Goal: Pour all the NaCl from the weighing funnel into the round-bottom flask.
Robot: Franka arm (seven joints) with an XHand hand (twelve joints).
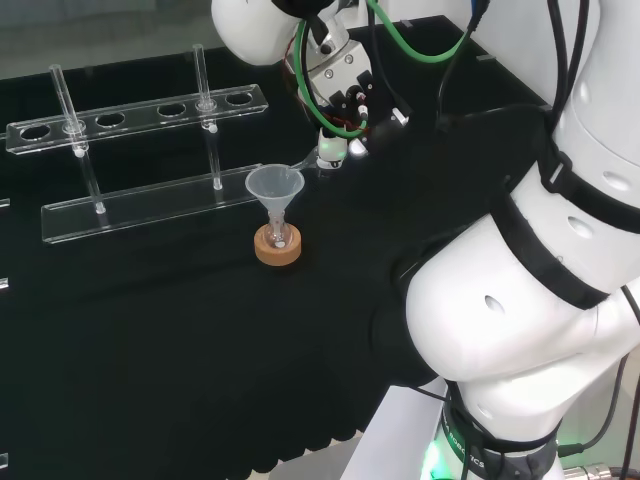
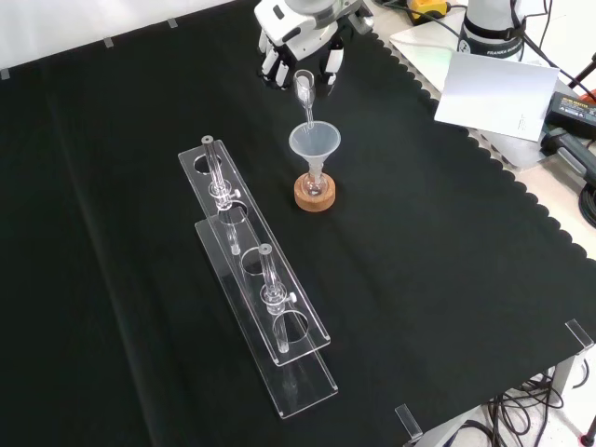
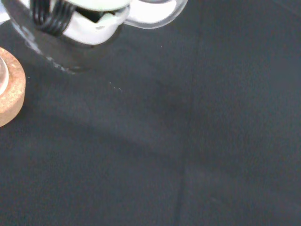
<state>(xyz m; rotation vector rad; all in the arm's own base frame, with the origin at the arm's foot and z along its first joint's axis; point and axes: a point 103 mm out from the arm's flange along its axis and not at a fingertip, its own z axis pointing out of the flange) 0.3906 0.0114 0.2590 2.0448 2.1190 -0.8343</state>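
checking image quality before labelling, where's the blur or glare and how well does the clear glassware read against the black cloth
Wrist view: the robot hand is a blurred white shape, and the cork ring is soft. Head view: a bright glare spot sits beside the robot hand; the funnel reads faintly. Front view: even light, and the clear rack shows mainly by its edges.

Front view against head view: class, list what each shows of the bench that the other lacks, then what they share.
Front view alone: a white sheet of paper lying beyond the black cloth's scalloped edge.
Head view alone: the arm's big white links at the right, with green cables above.
Both: the black and white hand holding the clear weighing funnel over a clear plastic funnel in the small round-bottom flask on its cork ring, beside the clear acrylic rack.
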